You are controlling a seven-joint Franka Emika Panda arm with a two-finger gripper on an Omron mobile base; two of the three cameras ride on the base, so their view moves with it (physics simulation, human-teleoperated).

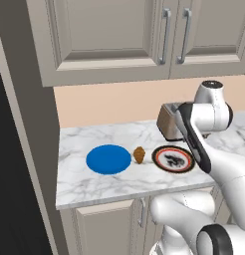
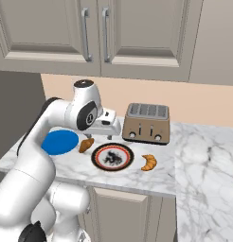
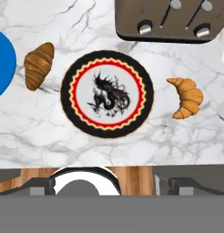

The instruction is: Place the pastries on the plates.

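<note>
Nothing plated yet, both pastries on the bare counter (image 2: 203,156).

Risks from here:
- Both pieces are small and lumpy. An off-centre pinch on a curved croissant likely squirts it sideways or rolls it, maybe under the toaster (image 2: 147,124).
- Dark croissant (image 3: 39,64) sits in the narrow gap between blue plate (image 3: 2,63) and patterned plate (image 3: 107,93). Fingers coming down there could clip a rim and shove a plate.
- Light croissant (image 3: 186,97) lies close to the toaster front, so a descent with the wrong wrist angle may hit it.
- Dropping from height could bounce a piece off the flat plate.

Gripper (image 2: 105,136): hangs above the counter, over the patterned plate, holding nothing. Finger tips sit low at the bottom corners of the hand view, left (image 3: 38,186) and right (image 3: 189,185), far apart, so jaws read as spread wide.

Relative to the tool, hand view: patterned plate is centre frame, straight ahead of the fingers. Dark croissant is upper left, just beside that plate and near the blue one at the left edge. Light croissant is right of centre, near the plate's right rim. Either pick needs a sideways shift before descent. In the left base view the dark one (image 1: 139,155) sits between the two plates, touching neither.
</note>
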